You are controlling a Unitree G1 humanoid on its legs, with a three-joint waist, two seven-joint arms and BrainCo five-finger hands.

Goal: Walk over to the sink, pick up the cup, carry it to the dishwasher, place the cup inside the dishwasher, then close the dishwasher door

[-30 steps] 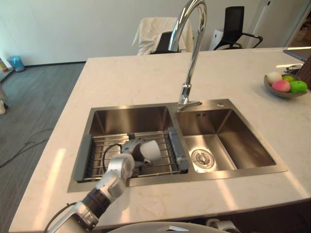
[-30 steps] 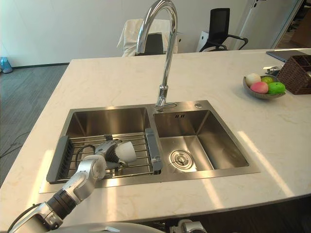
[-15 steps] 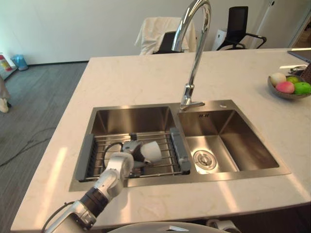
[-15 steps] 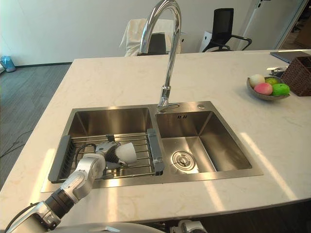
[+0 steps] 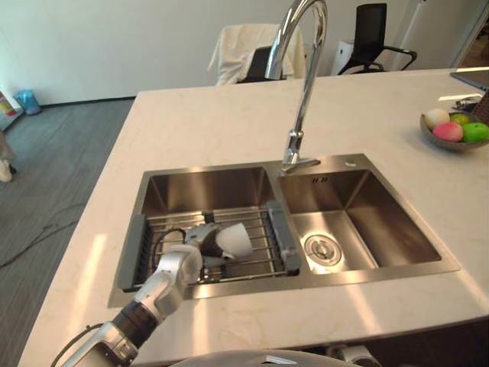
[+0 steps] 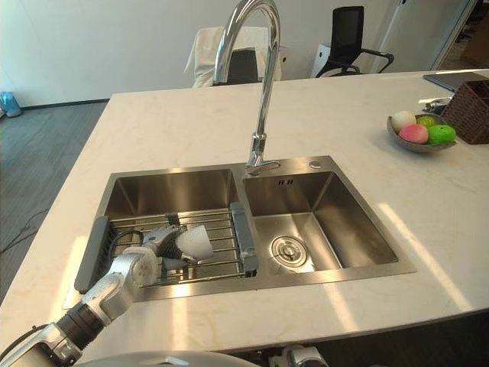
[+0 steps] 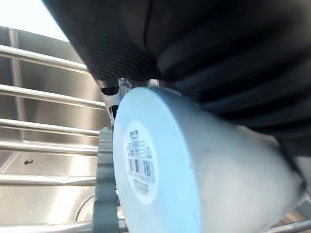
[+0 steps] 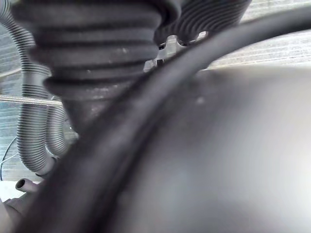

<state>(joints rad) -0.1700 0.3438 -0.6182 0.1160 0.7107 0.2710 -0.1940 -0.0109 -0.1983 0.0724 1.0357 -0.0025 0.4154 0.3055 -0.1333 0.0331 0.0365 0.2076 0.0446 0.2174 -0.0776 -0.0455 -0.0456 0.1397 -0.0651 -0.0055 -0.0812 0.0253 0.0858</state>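
Observation:
A white cup (image 5: 233, 241) lies on its side on the wire rack (image 5: 252, 222) across the left basin of the steel sink (image 5: 206, 170). My left hand (image 5: 191, 256) reaches in from the near edge. Its fingers and thumb are curled round the cup's wide end. The left wrist view has the cup (image 7: 194, 184) right under the hand's dark cover, its labelled base pointing away over the rack bars. My right hand (image 8: 97, 53) appears as a dark ribbed cover low beside grey hoses, its fingers hidden.
A tall chrome faucet (image 5: 302, 84) rises behind the divider between the basins. The right basin has a drain (image 5: 321, 248). A bowl of fruit (image 5: 451, 130) and a dark basket (image 6: 470, 115) sit at the counter's far right. Chairs (image 5: 378, 30) stand beyond the counter.
My left hand's fingers have closed in round the cup, and the forearm has swung a little to the left. The cup stays on the rack. The view has shifted slightly.

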